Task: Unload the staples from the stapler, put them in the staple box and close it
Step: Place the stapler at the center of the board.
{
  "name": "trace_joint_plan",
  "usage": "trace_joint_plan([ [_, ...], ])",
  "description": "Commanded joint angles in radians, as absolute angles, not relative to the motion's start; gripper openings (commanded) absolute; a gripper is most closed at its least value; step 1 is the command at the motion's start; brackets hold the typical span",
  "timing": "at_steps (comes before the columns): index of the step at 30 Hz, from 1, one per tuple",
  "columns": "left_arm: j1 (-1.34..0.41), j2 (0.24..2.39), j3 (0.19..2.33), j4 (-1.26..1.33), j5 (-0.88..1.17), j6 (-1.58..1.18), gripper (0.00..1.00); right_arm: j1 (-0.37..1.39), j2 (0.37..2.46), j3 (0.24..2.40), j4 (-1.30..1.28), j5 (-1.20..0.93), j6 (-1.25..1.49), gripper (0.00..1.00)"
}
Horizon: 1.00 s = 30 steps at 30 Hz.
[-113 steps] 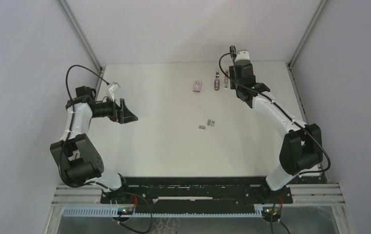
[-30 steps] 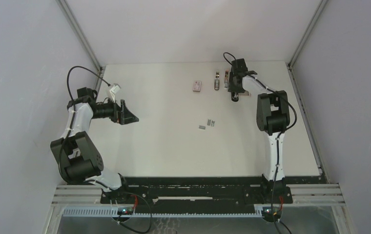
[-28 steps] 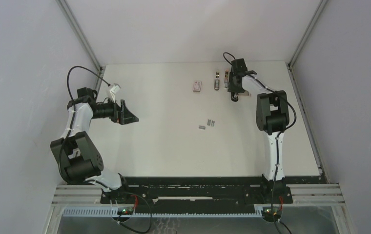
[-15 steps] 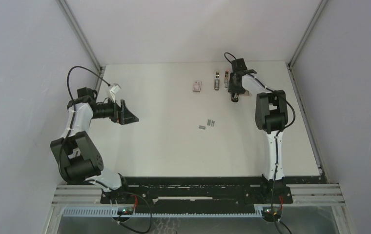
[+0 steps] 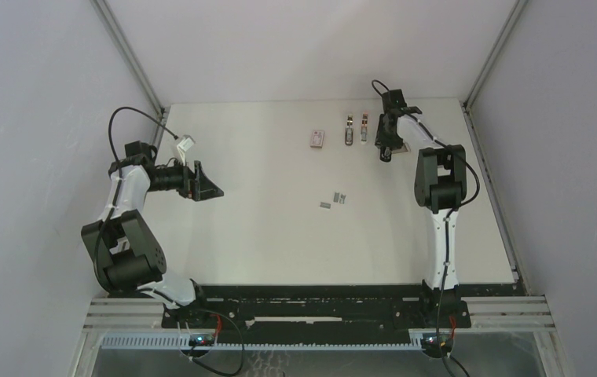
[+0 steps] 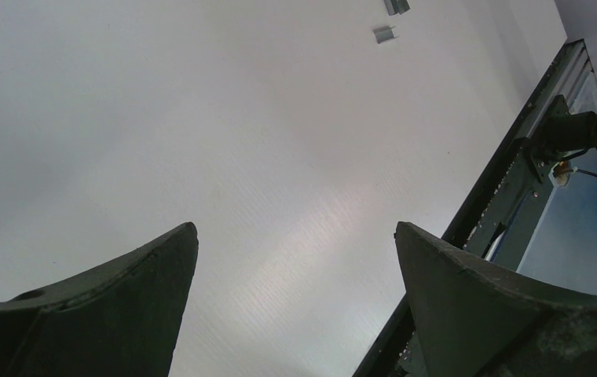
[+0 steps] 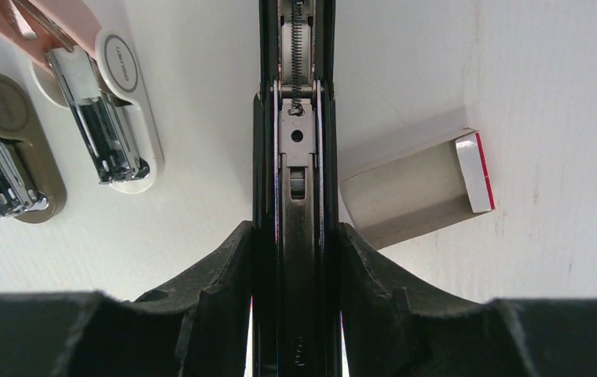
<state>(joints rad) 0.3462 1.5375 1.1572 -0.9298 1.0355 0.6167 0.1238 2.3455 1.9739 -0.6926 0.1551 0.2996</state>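
Note:
My right gripper (image 7: 295, 255) is shut on the long black stapler (image 7: 295, 157), held lengthwise between its fingers; the spring and metal channel show along the stapler's middle. In the top view this gripper (image 5: 386, 149) hangs over the far right of the table. Loose staples (image 5: 335, 199) lie as tiny grey strips mid-table, apart from both arms, and appear in the left wrist view as staples (image 6: 384, 33) far ahead. My left gripper (image 5: 205, 185) is at the left side of the table, and in its own view the left gripper (image 6: 295, 236) is open with only bare table between its fingers.
Two small staplers lie just left of the held one, a brown one (image 7: 1, 145) and a pink-and-white one (image 7: 111, 118). A small flat box with a red-and-white end (image 7: 417, 184) lies right of it. A pink box (image 5: 317, 139) sits at the far middle.
My right gripper has come down toward the table with the stapler still in it. The left arm has not moved.

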Motion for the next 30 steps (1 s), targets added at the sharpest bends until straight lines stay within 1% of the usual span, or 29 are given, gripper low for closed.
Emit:
trace_joint_plan([
  [1,0.353,1.537,1.141,-0.939,1.079,0.644,1.0,0.121,2.334,2.028,-0.697,0.159,0.27,0.0],
  [9,0.353,1.544,1.143,-0.94,1.083,0.646,1.0,0.131,2.356,2.051,-0.734,0.14,0.22,0.0],
  [17,0.354,1.546,1.144,-0.941,1.084,0.65,1.0,0.154,2.33,2.042,-0.696,0.237,0.195,0.0],
  [23,0.353,1.555,1.146,-0.946,1.086,0.653,1.0,0.183,2.275,1.994,-0.61,0.318,0.137,0.0],
  [30,0.353,1.558,1.147,-0.951,1.088,0.658,1.0,0.211,2.267,1.977,-0.588,0.311,0.111,0.0],
])
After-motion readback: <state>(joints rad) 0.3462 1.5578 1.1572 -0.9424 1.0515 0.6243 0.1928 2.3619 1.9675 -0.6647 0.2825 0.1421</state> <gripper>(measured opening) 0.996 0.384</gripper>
